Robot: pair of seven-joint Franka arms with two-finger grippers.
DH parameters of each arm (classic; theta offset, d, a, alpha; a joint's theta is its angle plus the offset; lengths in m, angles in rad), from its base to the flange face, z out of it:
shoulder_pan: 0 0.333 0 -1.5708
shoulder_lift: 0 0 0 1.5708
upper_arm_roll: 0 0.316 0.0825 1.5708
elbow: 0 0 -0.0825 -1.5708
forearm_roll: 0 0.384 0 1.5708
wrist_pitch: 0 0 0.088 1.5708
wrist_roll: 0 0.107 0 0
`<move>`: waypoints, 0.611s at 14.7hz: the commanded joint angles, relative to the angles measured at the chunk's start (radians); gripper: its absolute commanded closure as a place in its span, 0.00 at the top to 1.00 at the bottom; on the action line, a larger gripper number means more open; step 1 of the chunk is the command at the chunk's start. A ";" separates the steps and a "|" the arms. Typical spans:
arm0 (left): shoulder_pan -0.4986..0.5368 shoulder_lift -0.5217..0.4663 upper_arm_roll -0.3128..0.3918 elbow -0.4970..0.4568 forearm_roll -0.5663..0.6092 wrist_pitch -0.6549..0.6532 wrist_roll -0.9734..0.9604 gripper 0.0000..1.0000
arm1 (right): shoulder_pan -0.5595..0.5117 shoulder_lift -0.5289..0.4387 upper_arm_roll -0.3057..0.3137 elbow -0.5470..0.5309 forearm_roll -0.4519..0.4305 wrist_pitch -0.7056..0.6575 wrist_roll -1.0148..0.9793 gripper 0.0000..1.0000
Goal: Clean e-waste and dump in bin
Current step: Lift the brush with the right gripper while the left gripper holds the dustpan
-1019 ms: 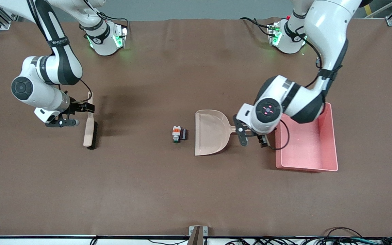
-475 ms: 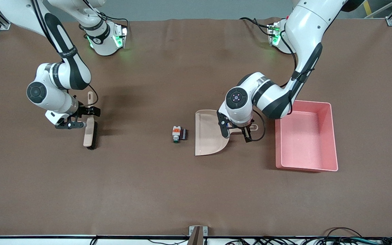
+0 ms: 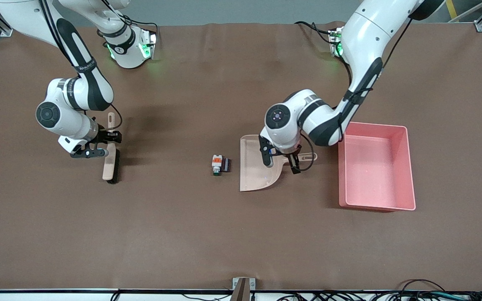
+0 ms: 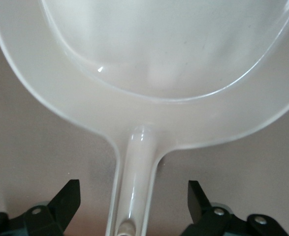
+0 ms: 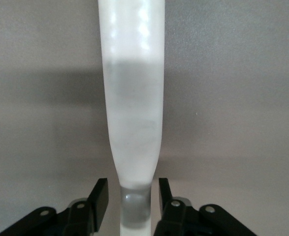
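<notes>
The e-waste lies mid-table: a tiny white part with orange and green marks (image 3: 216, 161) touching a small dark block (image 3: 226, 165). The beige dustpan (image 3: 252, 167) lies beside them toward the left arm's end, its mouth facing them. My left gripper (image 3: 280, 160) is open low over the dustpan's handle; in the left wrist view (image 4: 133, 197) its fingers stand wide on both sides of the handle (image 4: 134, 167), apart from it. The pink bin (image 3: 375, 171) stands past the dustpan. My right gripper (image 3: 100, 145) is open, its fingers close on both sides of the brush handle (image 5: 132, 123).
The beige brush (image 3: 110, 161) with dark bristles lies toward the right arm's end of the table. A brown mat (image 3: 224, 230) covers the table. A metal bracket (image 3: 243, 284) sits at the edge nearest the front camera.
My left gripper has moved from beside the bin to over the dustpan's handle near the pan. My right gripper has shifted toward the brush handle and now straddles it.
</notes>
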 commanded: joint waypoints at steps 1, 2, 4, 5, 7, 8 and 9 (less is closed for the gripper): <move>-0.008 0.007 -0.001 0.010 0.028 0.014 -0.018 0.84 | 0.002 -0.016 0.000 -0.016 -0.004 -0.007 -0.007 0.33; -0.016 0.009 -0.001 0.011 0.037 0.019 -0.018 0.83 | 0.002 -0.016 0.000 -0.010 -0.004 -0.027 -0.008 0.25; -0.016 0.012 -0.001 0.010 0.046 0.027 -0.018 0.79 | 0.002 -0.016 0.000 0.004 -0.004 -0.059 -0.008 0.11; -0.016 0.012 -0.001 0.010 0.046 0.030 -0.020 0.78 | 0.002 -0.016 0.000 0.007 -0.004 -0.063 -0.008 0.08; -0.017 0.021 -0.003 0.013 0.043 0.033 -0.024 0.78 | 0.003 -0.016 0.002 0.015 -0.004 -0.065 -0.007 0.05; -0.016 0.024 -0.003 0.013 0.042 0.037 -0.035 0.77 | 0.002 -0.016 0.002 0.022 -0.003 -0.067 -0.005 0.05; -0.013 0.025 -0.003 0.011 0.039 0.038 -0.038 0.76 | 0.002 -0.021 0.003 0.033 -0.001 -0.077 -0.004 0.04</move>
